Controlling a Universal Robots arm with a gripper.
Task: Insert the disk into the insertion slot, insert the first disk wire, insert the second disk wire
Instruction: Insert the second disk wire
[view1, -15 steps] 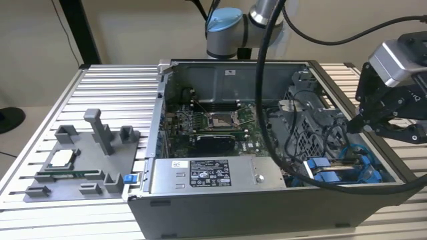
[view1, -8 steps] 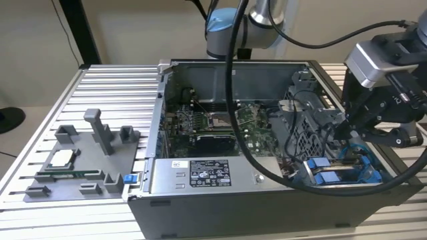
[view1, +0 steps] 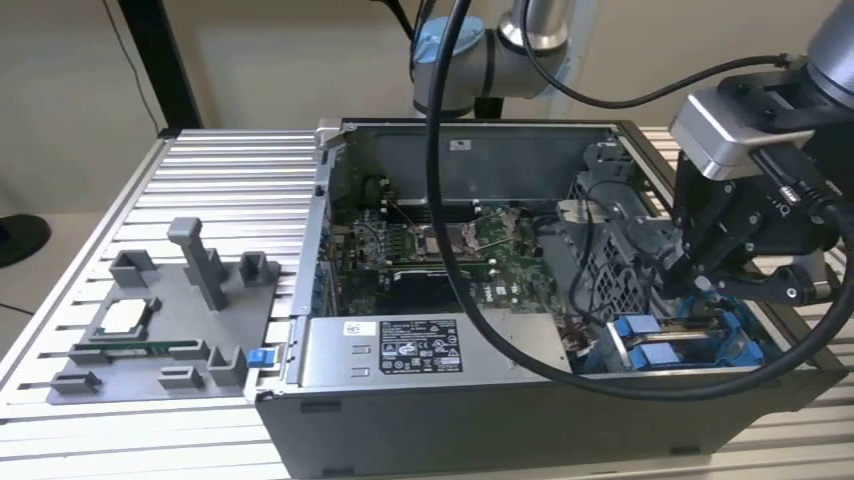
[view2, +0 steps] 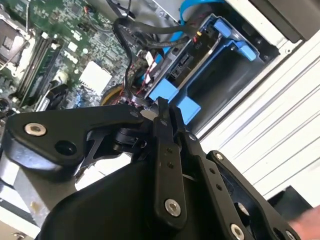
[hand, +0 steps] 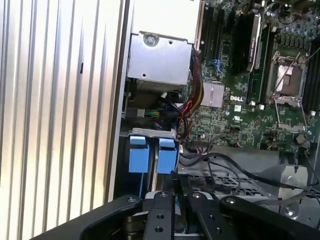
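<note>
The robot arm is showing silver-grey tube sections with a light blue cap on a joint at the upper middle of the exterior view. Thick black cables are hanging from it and looping down across the frame. At the upper right a silver-grey camera block is sitting on the black wrist. The gripper is showing matte black linkage bars in both wrist views, studded with round silver screws and pivot pins.
</note>
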